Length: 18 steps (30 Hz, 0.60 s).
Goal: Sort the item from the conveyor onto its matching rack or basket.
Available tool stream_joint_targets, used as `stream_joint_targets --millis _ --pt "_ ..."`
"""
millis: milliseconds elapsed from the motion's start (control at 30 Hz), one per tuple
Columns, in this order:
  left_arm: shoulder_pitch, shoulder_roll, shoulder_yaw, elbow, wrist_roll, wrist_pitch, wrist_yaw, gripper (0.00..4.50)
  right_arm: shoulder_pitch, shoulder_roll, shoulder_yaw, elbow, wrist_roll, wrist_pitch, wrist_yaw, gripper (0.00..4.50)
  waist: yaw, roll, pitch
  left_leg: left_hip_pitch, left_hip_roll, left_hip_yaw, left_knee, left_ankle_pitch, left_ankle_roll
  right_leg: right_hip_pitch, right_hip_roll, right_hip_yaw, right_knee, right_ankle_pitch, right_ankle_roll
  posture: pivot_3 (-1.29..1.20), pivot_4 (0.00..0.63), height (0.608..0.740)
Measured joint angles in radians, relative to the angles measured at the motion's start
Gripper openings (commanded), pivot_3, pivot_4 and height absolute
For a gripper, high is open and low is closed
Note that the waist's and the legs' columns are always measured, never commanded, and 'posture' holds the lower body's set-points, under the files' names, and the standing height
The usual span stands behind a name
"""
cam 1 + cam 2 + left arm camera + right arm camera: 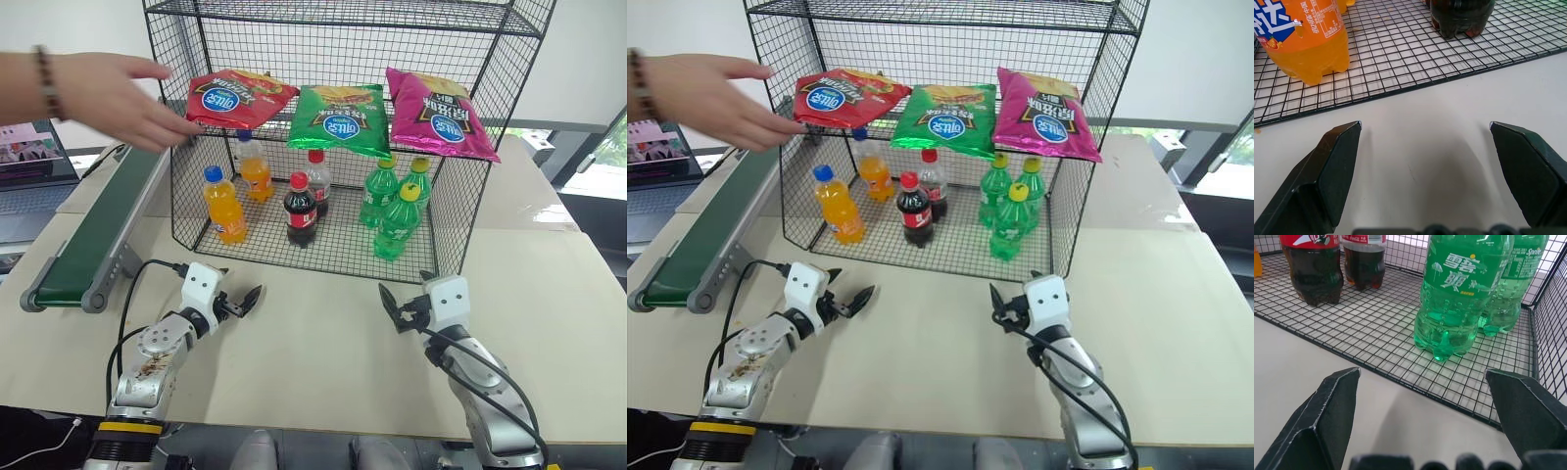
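- Left eye view: a pale beige table (323, 362) carries a black wire-mesh rack (333, 147) and, along its left edge, a dark green conveyor (103, 230); a laptop (34, 157) sits beyond the belt, and a window shows at far right. The red snack bag (238, 98) lies on the rack's middle tier, leftmost, beside a green bag (341, 119) and a magenta bag (436, 115). A person's hand (118, 98) reaches in from the left, fingertips at the red bag's edge. Below stand orange soda bottles (225, 206), cola bottles (301, 211) and green soda bottles (397, 220). The left gripper (242, 302) and right gripper (400, 311) hover over the table before the rack, both with fingers spread and empty.
- Right eye view: same scene, nothing added.
- Left wrist view: the fingers (1327, 171) stand wide apart over bare tabletop; the orange bottle's base rests on the mesh floor.
- Right wrist view: fingers (1327, 416) likewise parted; green bottles stand near the rack's side wall.
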Motion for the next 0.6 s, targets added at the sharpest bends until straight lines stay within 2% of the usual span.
stream_joint_targets --millis 600 --pt "0.001 0.001 0.017 -0.004 0.0 0.0 -0.001 4.49 -0.005 0.01 0.005 0.0 -0.001 0.0 -0.001 4.5 0.0 0.0 0.0 0.0 0.0 0.0 0.0 0.0 0.0 0.0 0.0 0.0 0.0 0.0 0.0 0.0 0.15 0.74"
